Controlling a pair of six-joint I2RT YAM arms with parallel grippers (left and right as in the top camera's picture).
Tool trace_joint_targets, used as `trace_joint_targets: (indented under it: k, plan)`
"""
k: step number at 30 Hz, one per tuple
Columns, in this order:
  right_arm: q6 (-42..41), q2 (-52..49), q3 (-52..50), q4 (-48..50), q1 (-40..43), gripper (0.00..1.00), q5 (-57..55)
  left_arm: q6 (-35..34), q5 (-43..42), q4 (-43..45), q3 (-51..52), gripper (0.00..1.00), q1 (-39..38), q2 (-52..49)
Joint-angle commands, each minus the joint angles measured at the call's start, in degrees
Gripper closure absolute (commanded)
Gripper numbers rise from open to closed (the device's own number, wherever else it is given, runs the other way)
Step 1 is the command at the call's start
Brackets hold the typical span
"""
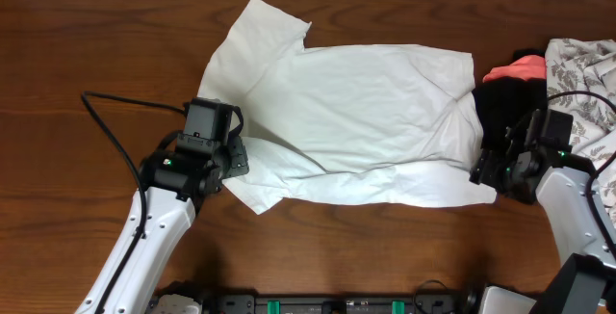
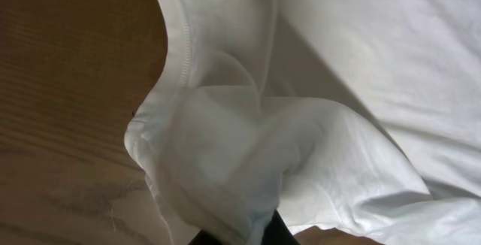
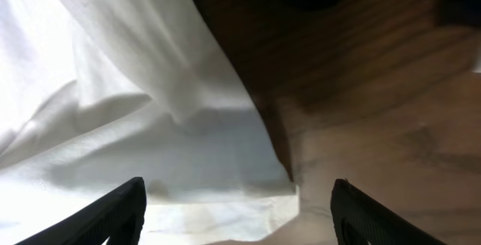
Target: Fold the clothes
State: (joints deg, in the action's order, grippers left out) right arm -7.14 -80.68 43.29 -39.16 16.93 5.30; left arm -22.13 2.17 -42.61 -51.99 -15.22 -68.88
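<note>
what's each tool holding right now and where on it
Left tool is shut on the white T-shirt, pinching a bunched fold at its edge. Right tool is open, holding nothing.

Dark wooden table [image 1: 77,44] with a spread white T-shirt [image 1: 366,112] and a garment pile [image 1: 582,68].

Left arm [image 1: 144,247] white; wrist block [image 1: 207,131], cable [image 1: 111,131], right tool [image 3: 237,189] black.

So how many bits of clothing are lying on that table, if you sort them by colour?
white T-shirt: 1
black garment: 1
coral-pink garment: 1
grey-and-white patterned cloth: 1, as far as the pile at the right edge shows
Total: 4
</note>
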Motion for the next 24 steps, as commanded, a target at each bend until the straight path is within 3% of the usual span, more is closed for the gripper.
trace_joint_targets:
  k: [1,17,19,22,24]
  plan:
    - [1.51,-0.35,-1.01,0.7,0.24,0.25,2.27,0.15,1.53,-0.17,-1.11,0.95,0.04,0.42]
    - [1.44,-5.75,-1.38,2.12,0.24,0.29,2.27,0.15,1.53,-0.15,-1.11,0.94,0.04,0.42]
    - [1.46,-5.92,-1.38,2.56,0.24,0.42,2.25,0.15,1.53,-0.17,-1.11,0.94,0.04,0.42]
    - [1.46,-5.9,-1.36,3.21,0.26,0.73,2.25,0.15,1.53,-0.17,-1.11,0.94,0.04,0.42]
    - [1.46,-5.9,-1.33,3.43,0.26,0.84,2.25,0.15,1.51,-0.15,-1.11,0.94,0.04,0.42]
